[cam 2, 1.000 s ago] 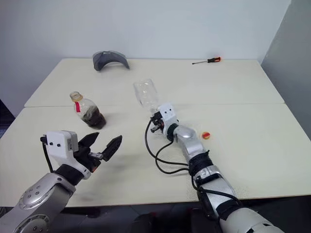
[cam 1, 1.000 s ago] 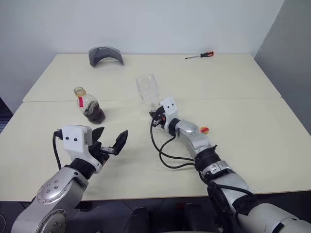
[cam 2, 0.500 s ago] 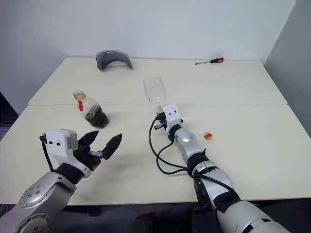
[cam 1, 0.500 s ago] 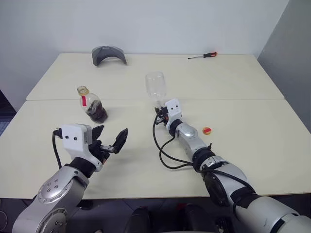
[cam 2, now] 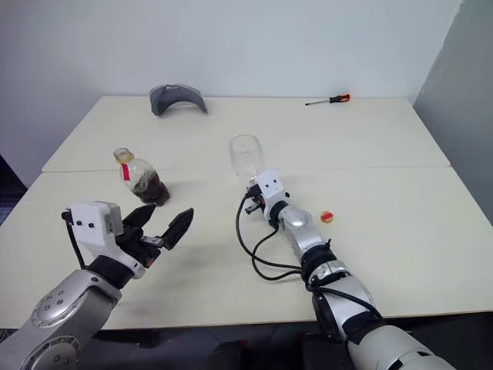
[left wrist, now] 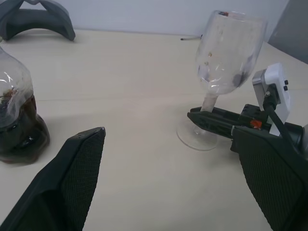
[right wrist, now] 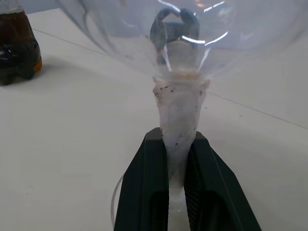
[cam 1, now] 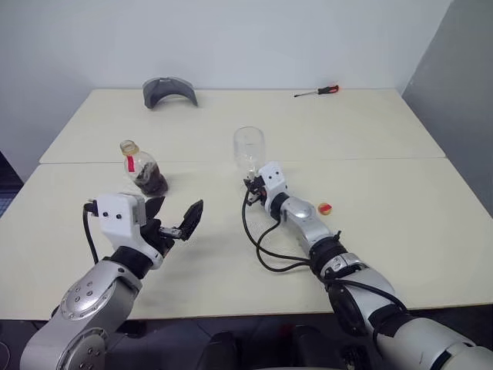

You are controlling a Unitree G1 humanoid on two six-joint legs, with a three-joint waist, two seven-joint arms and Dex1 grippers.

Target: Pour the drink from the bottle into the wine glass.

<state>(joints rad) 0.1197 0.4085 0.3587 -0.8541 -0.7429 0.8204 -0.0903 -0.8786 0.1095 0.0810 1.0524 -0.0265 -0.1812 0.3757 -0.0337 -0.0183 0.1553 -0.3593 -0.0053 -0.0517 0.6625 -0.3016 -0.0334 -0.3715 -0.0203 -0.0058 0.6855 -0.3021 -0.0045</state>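
The right arm reaches forward over the middle of the desk [cam 1: 400, 154], low and about level, and the right gripper [right wrist: 176, 168] has its two black fingers pressed on the thin stem of the wine glass [cam 1: 249, 149]. The glass stands upright, and its round foot looks to rest on the desk, near the seam between the two desk tops. The left arm is bent and stays close to the near edge of the desk on the left side. The left gripper [cam 1: 179, 222] points forward, and its fingers are spread wide with nothing between them.

The bottle [cam 1: 141, 166] stands upright on the left part of the desk, beyond the left gripper and well apart from the glass. The drink [cam 1: 151, 182] fills only its lower part. The bottle has no cap on its neck. A small yellow and red round thing [cam 1: 325, 207] lies on the desk just beside the right forearm; I cannot tell for sure that it is the cap.

In the right wrist view the bowl of the glass is cut off at the top, and the foot is mostly hidden behind the fingers.

I count one bottle, one wine glass, one grey curved object [cam 1: 169, 89] near the far left corner, and one screwdriver [cam 1: 316, 91] near the far edge on the right.
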